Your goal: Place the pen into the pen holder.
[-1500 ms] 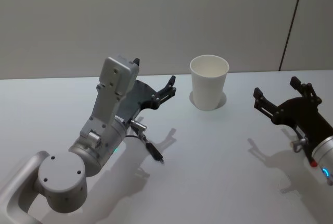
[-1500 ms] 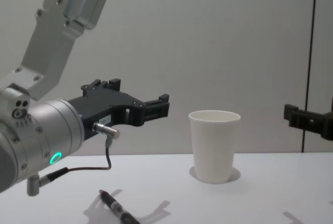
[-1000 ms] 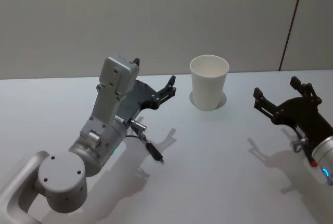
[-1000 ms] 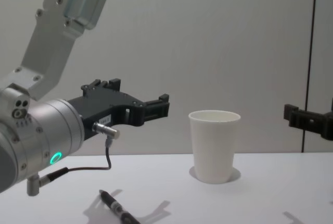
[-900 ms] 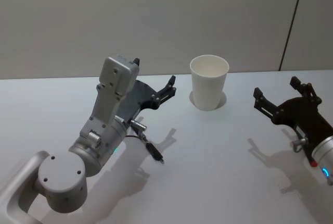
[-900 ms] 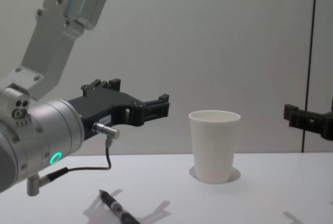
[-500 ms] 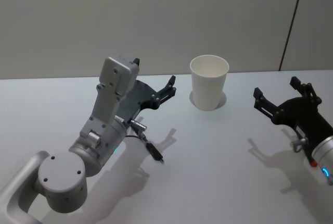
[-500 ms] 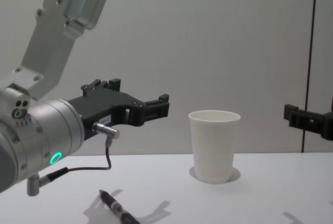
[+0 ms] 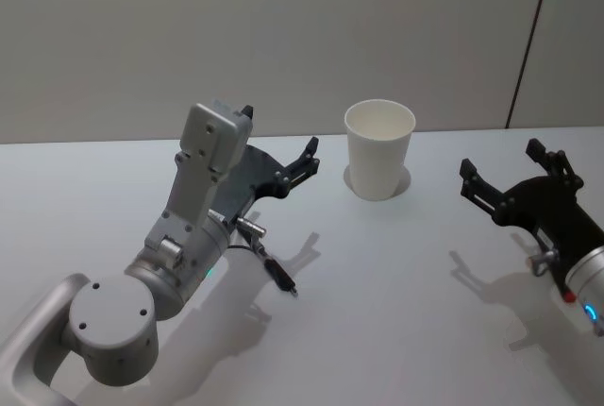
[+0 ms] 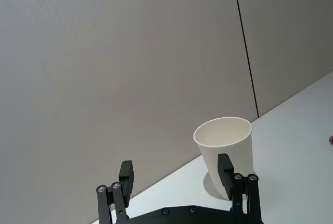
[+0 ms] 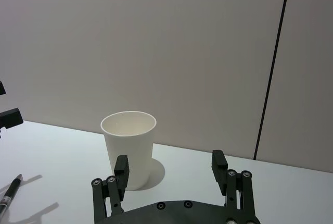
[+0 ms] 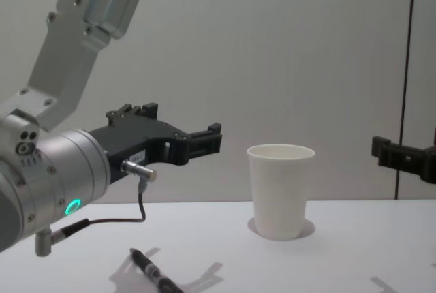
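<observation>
- The pen (image 9: pixel 280 277) is lying flat on the white bench (image 9: pixel 396 283), near the robot and a bit left of centre, tucked in just beside the left arm's wrist. Nothing is gripping it.
- The closest clutter is a thin cable (image 12: pixel 140 201) with a metal plug. It's hanging off that left wrist just above the pen's far end, so the arm is crowding the pen from the left.
- The left gripper (image 9: pixel 279 130) is hovering up in the air beyond the pen, aiming at the back of the bench with the cup off to its right. Its fingers are spread wide and carrying nothing.
- The pen holder (image 9: pixel 378 151), a plain white paper cup, is standing upright with its mouth up. It's sitting farther back and to the right of the pen, well apart from it.
- The right gripper (image 9: pixel 501 159) is hanging over the right side of the bench, well apart from the cup. Its fingers are also gaping wide and empty.
- A grey wall (image 9: pixel 236 28) is running along behind everything, with a dark vertical seam (image 9: pixel 530 38) on the right.
- The pen's long axis is running diagonally, with one end pointing away and to the robot's left and the other coming toward the robot and to the right. I can't tell which end is the writing tip.
- Counting it up, I'm seeing one pen, one cup and two grippers.
</observation>
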You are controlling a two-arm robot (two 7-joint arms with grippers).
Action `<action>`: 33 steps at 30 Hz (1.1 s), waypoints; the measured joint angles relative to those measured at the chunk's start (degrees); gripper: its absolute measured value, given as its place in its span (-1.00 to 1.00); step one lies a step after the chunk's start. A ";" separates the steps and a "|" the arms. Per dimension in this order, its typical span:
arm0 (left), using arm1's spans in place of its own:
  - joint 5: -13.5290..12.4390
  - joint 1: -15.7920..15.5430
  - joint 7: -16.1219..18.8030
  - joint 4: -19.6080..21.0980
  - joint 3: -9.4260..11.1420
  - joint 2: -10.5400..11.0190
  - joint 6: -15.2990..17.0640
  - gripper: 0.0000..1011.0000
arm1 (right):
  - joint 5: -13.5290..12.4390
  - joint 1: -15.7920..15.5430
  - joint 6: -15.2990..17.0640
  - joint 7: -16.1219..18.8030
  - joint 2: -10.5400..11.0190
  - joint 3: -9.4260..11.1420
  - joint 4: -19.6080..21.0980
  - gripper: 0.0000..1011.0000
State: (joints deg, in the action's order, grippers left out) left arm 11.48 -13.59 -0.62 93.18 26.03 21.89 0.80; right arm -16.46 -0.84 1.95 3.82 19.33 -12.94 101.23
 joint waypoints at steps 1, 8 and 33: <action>0.00 0.00 0.00 0.00 0.00 0.00 0.00 0.98 | 0.00 0.00 0.00 0.00 0.00 0.00 0.00 0.98; 0.00 0.00 0.00 0.00 0.00 0.00 0.00 0.98 | 0.00 0.00 0.00 0.00 0.00 0.00 0.00 0.98; 0.00 0.00 0.00 0.00 0.00 0.00 0.00 0.98 | 0.74 -0.73 2.85 -2.51 -0.04 0.09 1.33 0.98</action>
State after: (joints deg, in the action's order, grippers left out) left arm 11.48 -13.59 -0.62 93.18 26.02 21.89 0.80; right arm -15.73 -1.56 4.80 1.32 19.29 -12.85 102.56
